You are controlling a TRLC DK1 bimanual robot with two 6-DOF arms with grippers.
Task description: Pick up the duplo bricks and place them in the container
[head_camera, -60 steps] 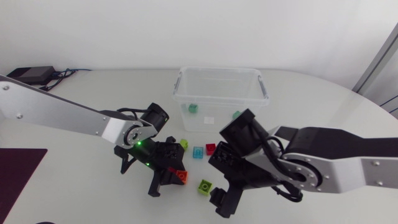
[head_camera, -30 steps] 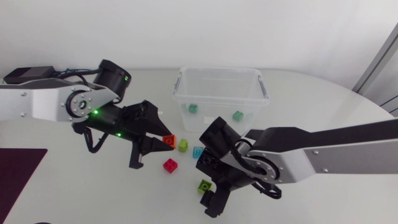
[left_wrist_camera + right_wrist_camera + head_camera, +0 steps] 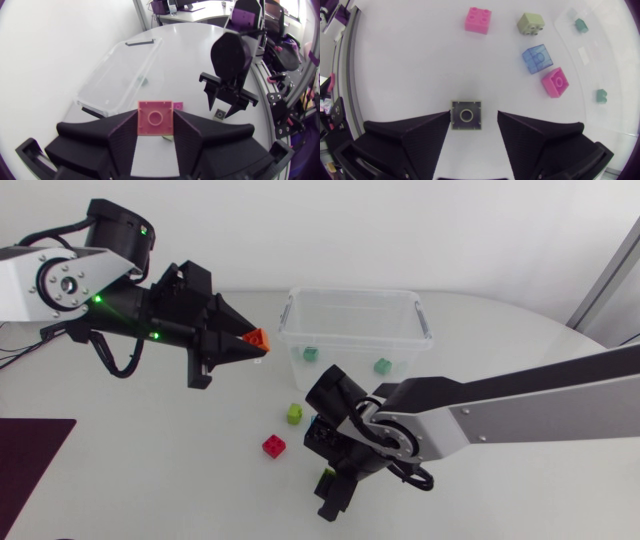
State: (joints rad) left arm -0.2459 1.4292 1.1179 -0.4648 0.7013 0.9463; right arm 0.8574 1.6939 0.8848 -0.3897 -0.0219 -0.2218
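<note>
Holding two green bricks (image 3: 311, 354): container (image 3: 350, 292) | left tool (image 3: 258, 346) clamps orange brick (image 3: 256, 336); right tool (image 3: 473, 116) spread wide

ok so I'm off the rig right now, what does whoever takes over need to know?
Left jaws: shut on the orange brick, held in the air beside the container, not yet over it.
Right jaws: open, low over the table, with the lime brick between them, not gripped.
Done: two green bricks lie in the container.
Left to do: drop the orange one in, grip and carry the lime one, then clear four loose on the table: red brick, yellow-green brick, blue brick and a second red brick beside the blue.
</note>
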